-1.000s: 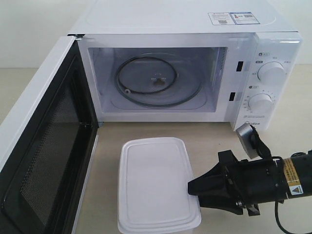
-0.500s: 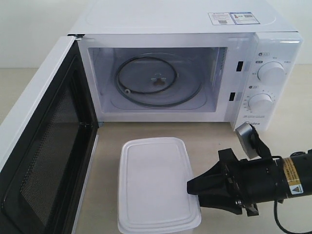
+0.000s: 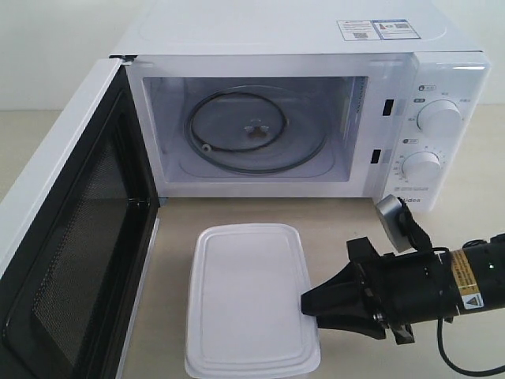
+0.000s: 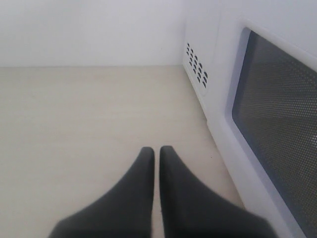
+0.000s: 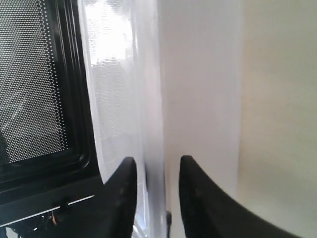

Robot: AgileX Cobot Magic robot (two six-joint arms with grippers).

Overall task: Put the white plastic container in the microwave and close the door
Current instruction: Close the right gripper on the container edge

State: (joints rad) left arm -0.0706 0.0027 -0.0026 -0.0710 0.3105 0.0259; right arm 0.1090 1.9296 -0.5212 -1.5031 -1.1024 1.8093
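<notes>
Right gripper (image 3: 305, 303): at the right-hand side of the white plastic container (image 3: 248, 292), one finger (image 5: 126, 186) on each side of its rim; jaws partly drawn in, firm clamp or not cannot be told.
Grip: best finished by closing until both pads bear squarely on the rim, then testing with a small lift before committing.
Container: lidded, flat on the table (image 3: 347, 217) in front of the open microwave (image 3: 276, 28), between gripper and door (image 3: 71, 260).
Carry: probably best kept low, level and slow, straight back onto the glass turntable (image 3: 256, 130) and centred there.
Risk: held at one side only, so likely to sag or pop the lid.
Door: swung wide on the left, clear of the path.
Left gripper (image 4: 156, 151): fingers pressed together, empty, near the door's outer face; seemingly well placed for the closing push.
</notes>
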